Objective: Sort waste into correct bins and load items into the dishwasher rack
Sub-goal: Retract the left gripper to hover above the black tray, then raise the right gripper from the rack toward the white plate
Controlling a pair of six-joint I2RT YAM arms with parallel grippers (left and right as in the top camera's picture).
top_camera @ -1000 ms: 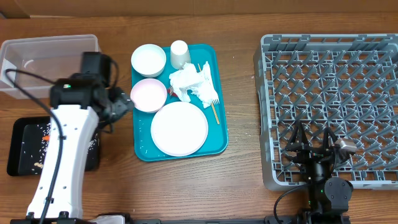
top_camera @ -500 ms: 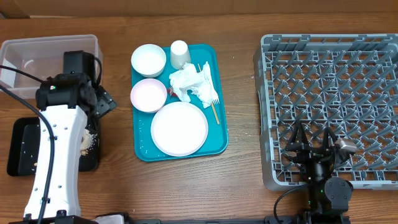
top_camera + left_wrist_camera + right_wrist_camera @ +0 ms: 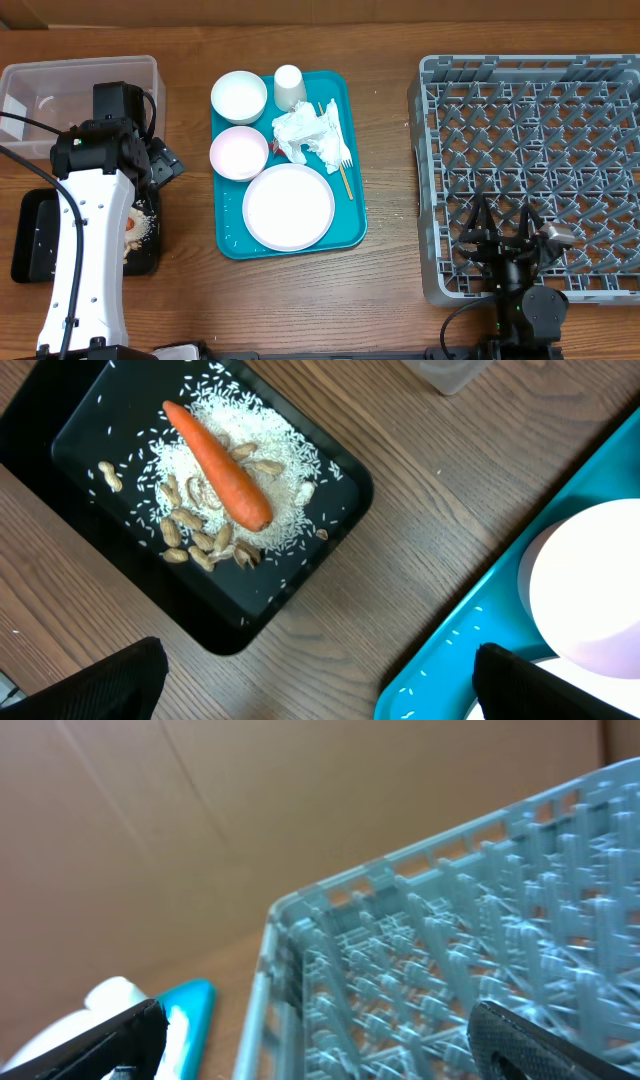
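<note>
An orange carrot [image 3: 218, 463] lies on rice and peanuts [image 3: 205, 530] in the shallow black tray [image 3: 100, 415]. My left gripper [image 3: 320, 690] hangs open over bare wood between that tray and the teal tray [image 3: 470, 650], holding nothing. On the teal tray [image 3: 350, 225] sit a white bowl [image 3: 239, 96], a pinkish bowl [image 3: 239, 152], a cup [image 3: 289, 86], a crumpled napkin [image 3: 305, 135], a fork [image 3: 341, 140], a wooden stick [image 3: 344, 182] and a plate [image 3: 288, 206]. My right gripper [image 3: 505, 235] is open over the grey rack [image 3: 530, 110], near its front edge.
A clear tub [image 3: 60, 85] stands behind the black tray [image 3: 35, 235] at the far left. My left arm [image 3: 90, 260] lies across the black tray's right side. In the right wrist view the rack's pegs [image 3: 430, 960] fill the space ahead.
My left arm has swung left, away from the pinkish bowl, to above the black tray's right end. A pile of food now shows in that tray. The right arm has not moved.
</note>
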